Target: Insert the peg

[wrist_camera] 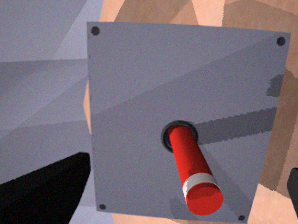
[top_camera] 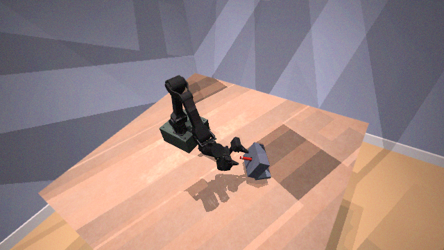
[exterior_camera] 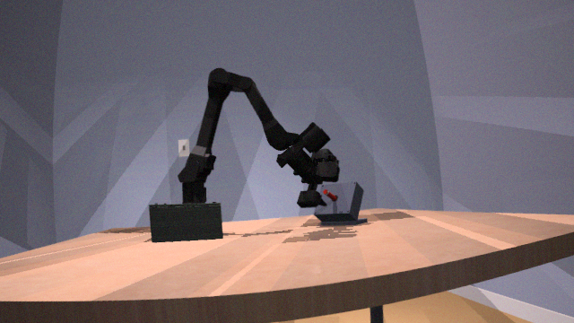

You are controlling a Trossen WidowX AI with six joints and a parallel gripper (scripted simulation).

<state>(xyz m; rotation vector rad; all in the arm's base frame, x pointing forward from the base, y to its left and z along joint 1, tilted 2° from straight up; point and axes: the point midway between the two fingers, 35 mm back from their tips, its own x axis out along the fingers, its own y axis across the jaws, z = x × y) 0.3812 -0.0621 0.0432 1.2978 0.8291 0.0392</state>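
Observation:
The round red peg point(top_camera: 247, 158) point(exterior_camera: 330, 195) point(wrist_camera: 190, 155) stands out of the hole point(wrist_camera: 164, 137) in the sloped grey panel point(top_camera: 259, 160) point(exterior_camera: 345, 197) point(wrist_camera: 130, 75). Its bottom end is inside the dark-rimmed hole, and its outer end has a white band. How deep it sits is hidden. My gripper point(top_camera: 242, 157) point(exterior_camera: 326, 192) point(wrist_camera: 189, 170) is wide open, with one finger on each side of the peg and gaps between them in the wrist view. Nothing is held.
The panel rests on a dark base plate point(exterior_camera: 359, 221) on the wooden table point(top_camera: 139, 194) point(exterior_camera: 251, 269). The arm's dark green base block point(top_camera: 178, 139) point(exterior_camera: 186, 222) stands behind the gripper. Screw heads mark the panel's corners in the wrist view.

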